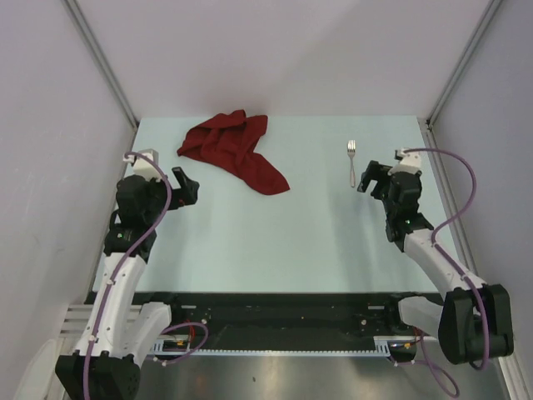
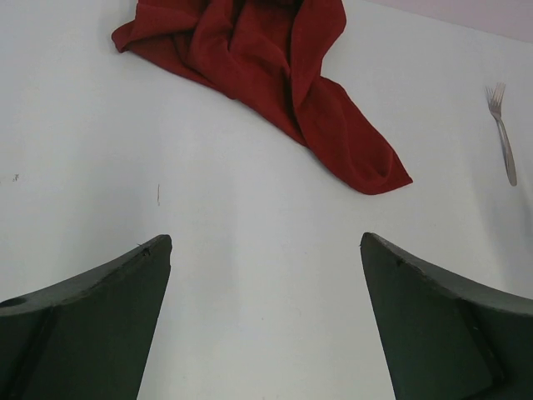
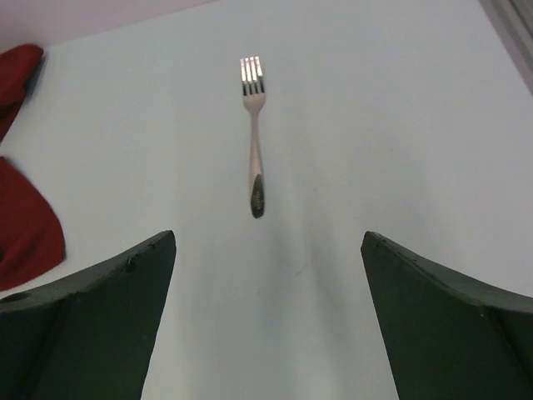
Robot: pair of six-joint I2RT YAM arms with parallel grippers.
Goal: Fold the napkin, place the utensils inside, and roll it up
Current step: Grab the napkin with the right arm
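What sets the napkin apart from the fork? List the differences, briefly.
The napkin is dark red cloth; the fork is silver metal. The napkin is much the larger; the fork is small and thin. The napkin lies crumpled; the fork lies straight, tines toward the far edge. Both rest on the table, apart, held by nothing.

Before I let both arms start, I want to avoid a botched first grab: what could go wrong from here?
1. The napkin lies crumpled in overlapping folds, so the open left gripper may pinch several layers instead of one corner, and the cloth would not spread flat.
2. The fork lies flat on the table and its handle is thin. The open right gripper could push it away rather than lift it.
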